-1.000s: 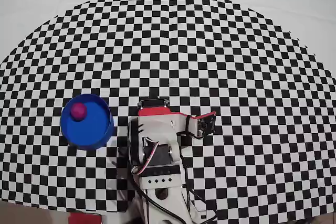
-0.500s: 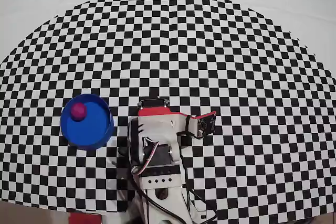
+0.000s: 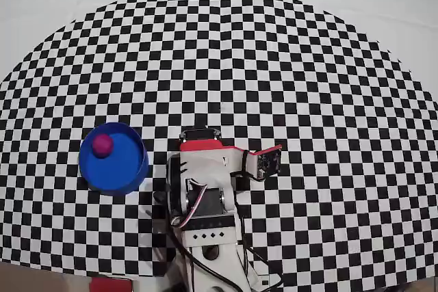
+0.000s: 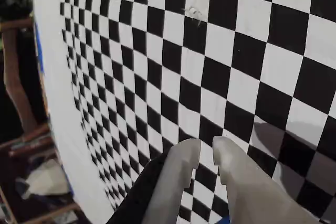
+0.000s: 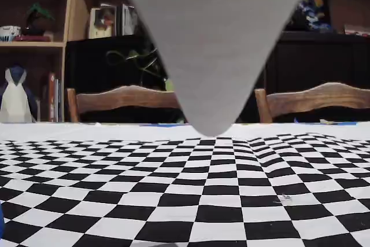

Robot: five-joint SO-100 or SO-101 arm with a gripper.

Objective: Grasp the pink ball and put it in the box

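Overhead view shows the pink ball (image 3: 102,144) lying inside the box (image 3: 134,169) on the checkered bench (image 3: 328,87). The hand (image 4: 206,153), nearly closed, grips nothing. The ball looks light, smooth and roll-prone; pinch across its middle.

you had a matt checkered cloth (image 3: 308,66) spread flat, its print crisp and without glare. the pink ball (image 3: 102,143) looked smooth and softly matt, the box (image 3: 130,172) like smooth blue plastic. the gripper (image 4: 206,153) fingers were pale matt plastic. the far chairs (image 5: 124,98) in the fixed view were lightly glossy wood.
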